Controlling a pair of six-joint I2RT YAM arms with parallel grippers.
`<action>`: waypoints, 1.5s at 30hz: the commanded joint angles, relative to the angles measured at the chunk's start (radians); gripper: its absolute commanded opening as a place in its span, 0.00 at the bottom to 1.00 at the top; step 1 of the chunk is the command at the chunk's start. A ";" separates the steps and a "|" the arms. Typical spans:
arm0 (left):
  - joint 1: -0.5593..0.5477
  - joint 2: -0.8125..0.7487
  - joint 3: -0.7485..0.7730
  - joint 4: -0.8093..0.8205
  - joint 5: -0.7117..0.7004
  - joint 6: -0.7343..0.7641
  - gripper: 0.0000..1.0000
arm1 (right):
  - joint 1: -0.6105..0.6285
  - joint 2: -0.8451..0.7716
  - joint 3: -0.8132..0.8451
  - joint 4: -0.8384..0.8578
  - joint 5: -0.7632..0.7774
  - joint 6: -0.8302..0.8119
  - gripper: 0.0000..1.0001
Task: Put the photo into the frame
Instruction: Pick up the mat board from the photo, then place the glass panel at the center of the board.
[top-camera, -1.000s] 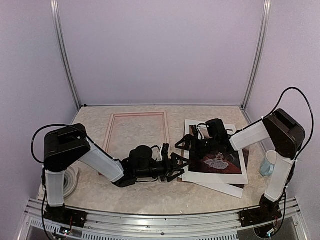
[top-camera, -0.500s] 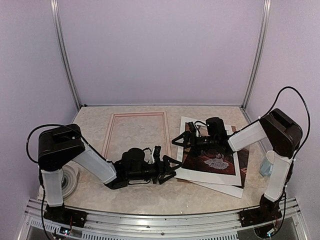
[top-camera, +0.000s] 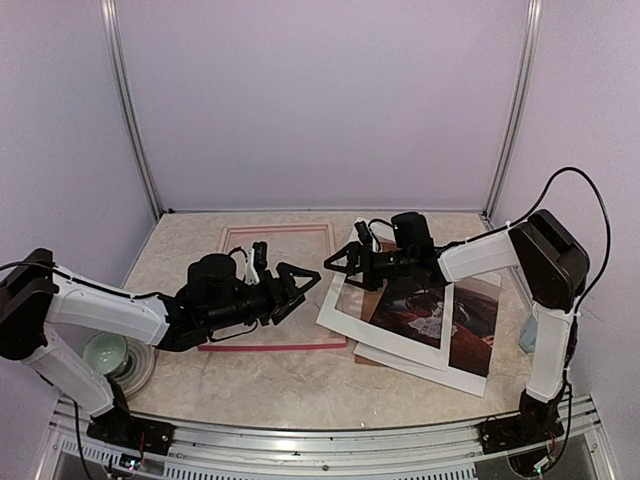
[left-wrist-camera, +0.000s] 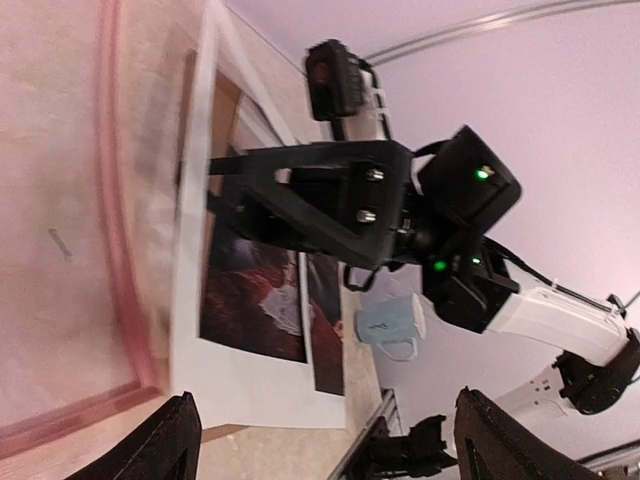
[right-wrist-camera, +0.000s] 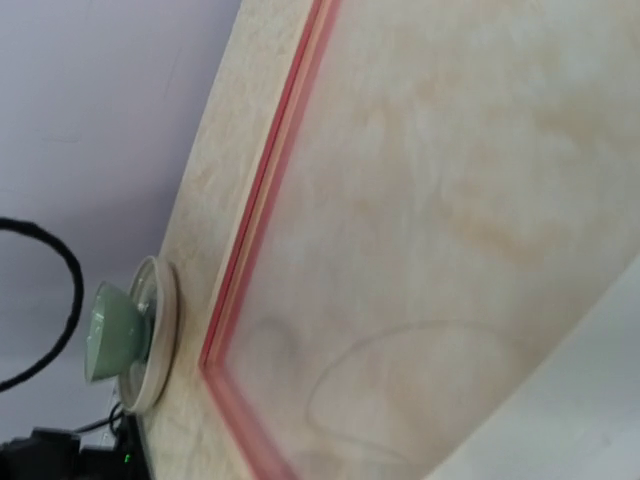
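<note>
**Left gripper free, right one holding the mat sheet, tips facing each other between frame and photo**

The left gripper (top-camera: 306, 287) has its jaws spread wide with nothing between them. In the left wrist view its two fingertips (left-wrist-camera: 170, 445) sit far apart at the bottom corners, with only table and paper between. It hangs just left of centre in the top view, over the right-hand rail of the frame (top-camera: 290, 344).

The right gripper (top-camera: 333, 271) points back at it from just right of centre. Its jaws are also parted but hold a white mat sheet. Its tips sit at the upper left corner of that sheet (top-camera: 345, 318). The two grippers are near each other but apart.

The frame lies flat on the marbled beige table (top-camera: 300, 395), left of centre, its pink-red moulding around bare tabletop. The photo (top-camera: 415, 305) lies outside it, right of centre. It is a dark reddish-brown print with a small white figure, and the white sheet borders it. More white and dark brown sheet edges stick out beneath, toward the lower right.

A pale blue cup (top-camera: 533, 326) stands at the right edge behind the right arm. A dark mark on its side in the left wrist view is too small to read. At the lower left a green bowl (top-camera: 105, 352) sits on a pale saucer (top-camera: 142, 366).
</note>
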 joint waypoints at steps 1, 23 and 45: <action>0.085 -0.118 -0.082 -0.250 -0.115 0.083 0.88 | 0.014 0.097 0.143 -0.160 0.024 -0.084 0.95; 0.497 -0.745 -0.323 -0.645 -0.145 0.116 0.93 | 0.270 0.562 0.891 -0.569 -0.039 -0.219 0.95; 0.432 -0.536 -0.305 -0.385 -0.036 0.169 0.95 | 0.269 0.108 0.403 -0.591 0.277 -0.312 0.99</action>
